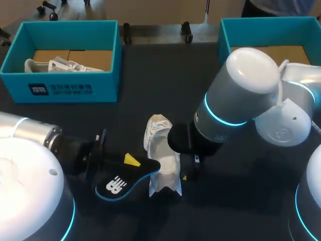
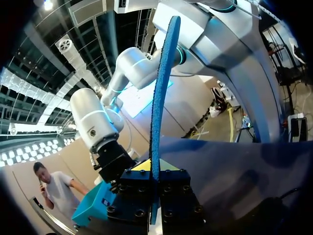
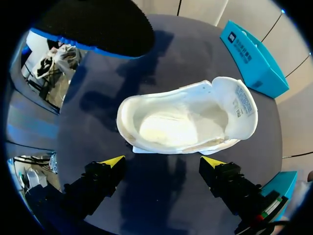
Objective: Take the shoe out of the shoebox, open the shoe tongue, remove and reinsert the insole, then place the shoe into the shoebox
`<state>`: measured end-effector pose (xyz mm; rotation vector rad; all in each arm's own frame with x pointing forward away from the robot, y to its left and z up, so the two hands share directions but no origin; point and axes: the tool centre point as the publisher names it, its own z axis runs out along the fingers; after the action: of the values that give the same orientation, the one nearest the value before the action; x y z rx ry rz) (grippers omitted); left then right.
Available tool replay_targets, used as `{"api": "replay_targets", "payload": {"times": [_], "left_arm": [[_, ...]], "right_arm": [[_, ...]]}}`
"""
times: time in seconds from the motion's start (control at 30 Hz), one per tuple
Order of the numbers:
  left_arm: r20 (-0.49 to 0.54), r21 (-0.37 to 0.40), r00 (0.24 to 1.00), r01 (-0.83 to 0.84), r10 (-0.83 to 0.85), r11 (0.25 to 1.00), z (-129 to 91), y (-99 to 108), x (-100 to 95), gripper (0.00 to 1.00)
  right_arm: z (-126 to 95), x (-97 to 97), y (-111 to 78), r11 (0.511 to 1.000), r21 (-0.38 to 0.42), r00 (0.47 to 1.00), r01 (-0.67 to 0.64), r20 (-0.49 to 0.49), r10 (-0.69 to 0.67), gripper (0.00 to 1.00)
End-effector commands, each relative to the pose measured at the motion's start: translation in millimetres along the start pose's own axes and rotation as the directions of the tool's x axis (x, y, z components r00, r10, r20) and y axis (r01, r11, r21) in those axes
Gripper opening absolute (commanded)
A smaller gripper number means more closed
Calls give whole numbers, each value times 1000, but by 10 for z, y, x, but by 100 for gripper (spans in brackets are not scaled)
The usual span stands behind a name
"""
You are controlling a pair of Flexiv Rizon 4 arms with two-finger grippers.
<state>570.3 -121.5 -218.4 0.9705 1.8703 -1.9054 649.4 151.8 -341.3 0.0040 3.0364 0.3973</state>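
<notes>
Shoe [image 1: 163,160] sits on tabletop [image 1: 150,75] btw both arms, opening up, long axis running away from robot. Insole [image 1: 123,181] is out, clamped edge-on in left gripper [image 1: 131,160] fingers, lying crosswise w/ toe end at shoe's left side. Right gripper [image 3: 163,161] fingers apart, just above shoe. Reinsert prob. needs insole turned along shoe's axis.

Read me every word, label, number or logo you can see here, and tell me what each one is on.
On the left shoebox front: white print, too blurred to read.
On the insole: a white logo, no legible words.
On the shoe tongue label: print too small to read.
On the shoebox beyond the shoe, right wrist view: white print, too small.
</notes>
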Motion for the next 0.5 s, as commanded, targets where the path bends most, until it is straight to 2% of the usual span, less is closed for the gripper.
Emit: {"api": "replay_targets", "payload": {"times": [0.03, 0.5], "left_arm": [[-3, 2, 1000, -1, 1, 1000, 13, 34, 15, 0], [-16, -6, 1000, 10, -10, 1000, 47, 98, 53, 0]], "right_arm": [[-19, -33, 51, 999, 34, 1000, -9, -20, 9, 100], [-37, -50, 57, 998, 55, 998, -28, -58, 31, 100]]}}
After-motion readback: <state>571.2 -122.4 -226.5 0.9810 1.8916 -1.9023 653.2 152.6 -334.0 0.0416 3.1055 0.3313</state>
